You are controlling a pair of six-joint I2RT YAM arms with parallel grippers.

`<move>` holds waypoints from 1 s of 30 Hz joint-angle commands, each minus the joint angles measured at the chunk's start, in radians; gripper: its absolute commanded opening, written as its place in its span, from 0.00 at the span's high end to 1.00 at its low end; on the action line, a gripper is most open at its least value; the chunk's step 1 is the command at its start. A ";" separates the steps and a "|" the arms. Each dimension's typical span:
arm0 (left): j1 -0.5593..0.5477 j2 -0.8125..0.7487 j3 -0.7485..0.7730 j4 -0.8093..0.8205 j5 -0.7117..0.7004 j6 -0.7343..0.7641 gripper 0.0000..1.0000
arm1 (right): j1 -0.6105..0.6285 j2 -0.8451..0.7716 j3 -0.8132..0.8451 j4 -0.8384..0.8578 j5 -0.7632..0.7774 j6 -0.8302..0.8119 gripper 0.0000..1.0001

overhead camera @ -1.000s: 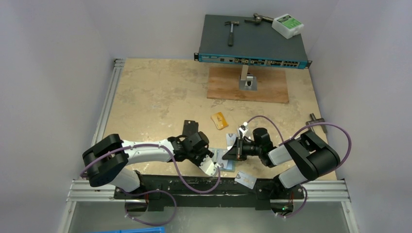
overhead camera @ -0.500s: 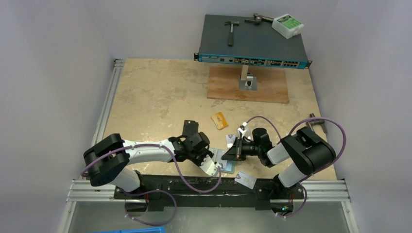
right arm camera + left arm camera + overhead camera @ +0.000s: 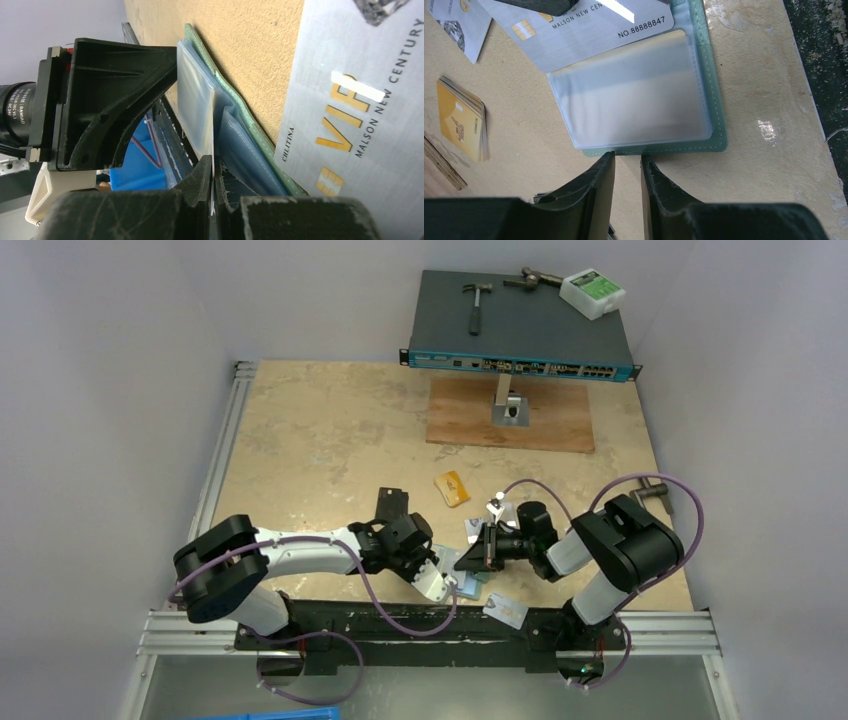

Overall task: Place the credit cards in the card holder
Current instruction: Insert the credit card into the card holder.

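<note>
The teal card holder (image 3: 716, 90) lies open on the table, its clear sleeves (image 3: 634, 100) facing up; in the top view (image 3: 472, 581) it sits between both grippers. My right gripper (image 3: 214, 167) is shut on a silver card (image 3: 589, 30), which shows edge-on in the right wrist view (image 3: 213, 125) against the sleeves. My left gripper (image 3: 628, 157) is narrowly open and empty, its tips at the holder's near edge. Another silver card (image 3: 360, 100) lies flat beside the holder. An orange card stack (image 3: 464, 120) lies further off. One more card (image 3: 505, 610) lies by the table's front edge.
A black flat rectangle (image 3: 390, 502) lies behind the left gripper. A wooden board (image 3: 510, 415) with a metal stand, and a network switch (image 3: 520, 330) carrying hammers and a white box, stand at the back. A metal piece (image 3: 650, 483) sits at the right edge.
My right arm has shifted a little to the left, bringing the held card closer over the card holder. The left arm has barely moved.
</note>
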State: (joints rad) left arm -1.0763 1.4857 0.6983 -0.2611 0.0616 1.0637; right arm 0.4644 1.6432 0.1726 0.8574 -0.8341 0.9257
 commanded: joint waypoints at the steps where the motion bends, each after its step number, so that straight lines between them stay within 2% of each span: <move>1: -0.004 0.032 -0.009 -0.052 -0.003 -0.029 0.76 | 0.003 -0.049 0.031 -0.068 -0.036 -0.049 1.00; 15: -0.004 0.041 -0.014 -0.039 -0.020 -0.045 0.81 | 0.002 -0.104 0.052 -0.240 -0.046 -0.106 1.00; 23: -0.004 0.044 -0.014 -0.032 -0.026 -0.047 0.83 | 0.003 -0.051 0.079 -0.231 -0.100 -0.116 1.00; 30: -0.003 0.045 -0.014 -0.029 -0.039 -0.045 0.83 | 0.003 -0.020 0.120 -0.300 -0.125 -0.166 1.00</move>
State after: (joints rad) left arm -1.0767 1.4998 0.6983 -0.2413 0.0269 1.0386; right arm 0.4644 1.6115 0.2634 0.5972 -0.9249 0.8104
